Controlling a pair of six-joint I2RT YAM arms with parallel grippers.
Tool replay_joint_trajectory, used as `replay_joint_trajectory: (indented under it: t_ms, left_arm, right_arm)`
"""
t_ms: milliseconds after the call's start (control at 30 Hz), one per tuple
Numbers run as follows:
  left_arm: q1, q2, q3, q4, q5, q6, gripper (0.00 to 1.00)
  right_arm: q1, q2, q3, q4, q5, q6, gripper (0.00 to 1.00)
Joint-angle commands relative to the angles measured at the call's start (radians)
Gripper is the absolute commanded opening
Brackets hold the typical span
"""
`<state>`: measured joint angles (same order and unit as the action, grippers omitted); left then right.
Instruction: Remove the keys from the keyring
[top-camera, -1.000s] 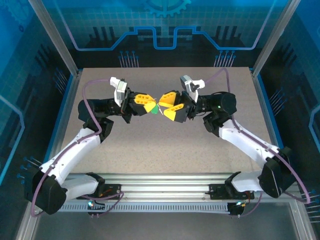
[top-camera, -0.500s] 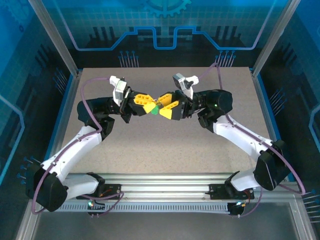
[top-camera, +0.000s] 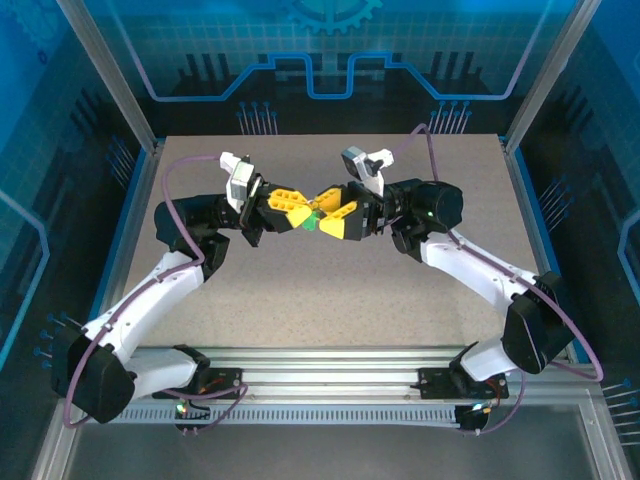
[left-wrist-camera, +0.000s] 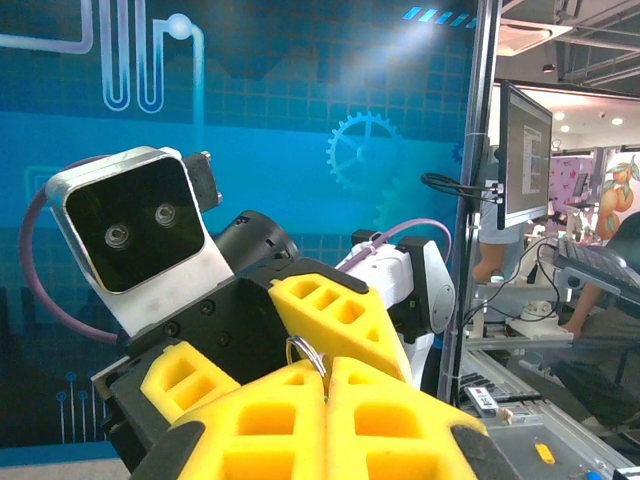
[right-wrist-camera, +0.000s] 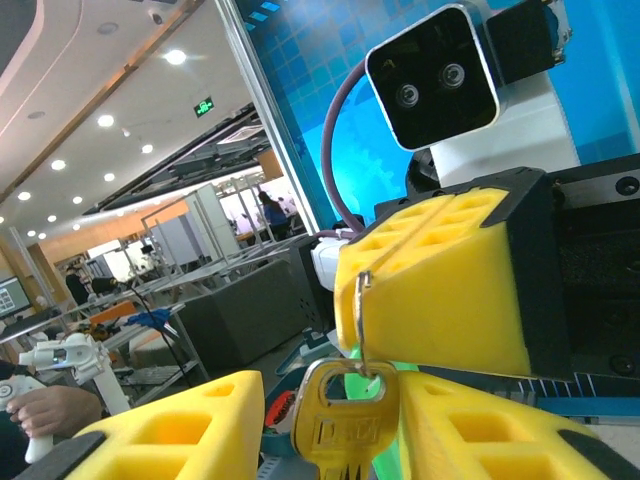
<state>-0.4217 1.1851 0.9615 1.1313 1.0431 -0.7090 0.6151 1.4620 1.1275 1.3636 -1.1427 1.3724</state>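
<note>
keyring (right-wrist-camera: 360, 312), thin silver wire, is pinched by left gripper (left-wrist-camera: 325, 390); brass key (right-wrist-camera: 335, 428) below it should be clamped squarely by spread right gripper (top-camera: 332, 212).

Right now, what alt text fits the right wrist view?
A brass key hangs from a keyring pinched by the closed left end effector, dangling between the parted yellow fingers of the right end effector at the bottom edge. A blue panel stands behind.
</note>
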Motion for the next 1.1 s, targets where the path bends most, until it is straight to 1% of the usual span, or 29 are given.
replay_joint_trajectory:
  t_ms: [0, 167, 333, 533, 667, 767, 833, 900, 1033, 1067]
  left_arm:
    - [-0.002, -0.005, 0.027, 0.010, 0.016, 0.009, 0.00]
    - [0.003, -0.016, 0.018, -0.058, 0.034, 0.067, 0.00]
    - [0.010, -0.036, 0.010, -0.108, 0.041, 0.110, 0.00]
    - [0.016, -0.030, 0.016, -0.075, 0.032, 0.094, 0.00]
    - [0.015, -0.010, 0.026, -0.012, 0.029, 0.041, 0.00]
    - [0.015, -0.002, 0.032, 0.011, 0.034, 0.024, 0.00]
    - [0.014, -0.008, 0.027, -0.002, 0.031, 0.044, 0.00]
    - [0.014, -0.024, 0.019, -0.043, 0.026, 0.093, 0.00]
    - [0.014, -0.060, 0.010, -0.177, 0.020, 0.222, 0.00]
    - [0.014, -0.071, 0.009, -0.219, 0.020, 0.260, 0.00]
  right_arm:
    - [0.004, 0.003, 0.034, 0.058, -0.014, 0.032, 0.38]
    - [-0.014, -0.007, 0.021, 0.060, -0.009, 0.044, 0.39]
    - [-0.054, -0.024, 0.015, 0.060, -0.001, 0.065, 0.38]
    - [-0.060, -0.028, -0.003, 0.060, -0.001, 0.070, 0.35]
    - [-0.042, -0.014, -0.001, 0.058, -0.010, 0.072, 0.35]
    - [-0.025, -0.002, 0.012, 0.060, -0.021, 0.074, 0.31]
    - [-0.022, 0.001, 0.012, 0.060, -0.022, 0.074, 0.27]
    - [-0.024, 0.001, 0.008, 0.060, -0.020, 0.079, 0.26]
    - [-0.023, -0.005, 0.014, 0.060, -0.026, 0.083, 0.24]
    - [-0.028, -0.005, 0.015, 0.060, -0.023, 0.090, 0.25]
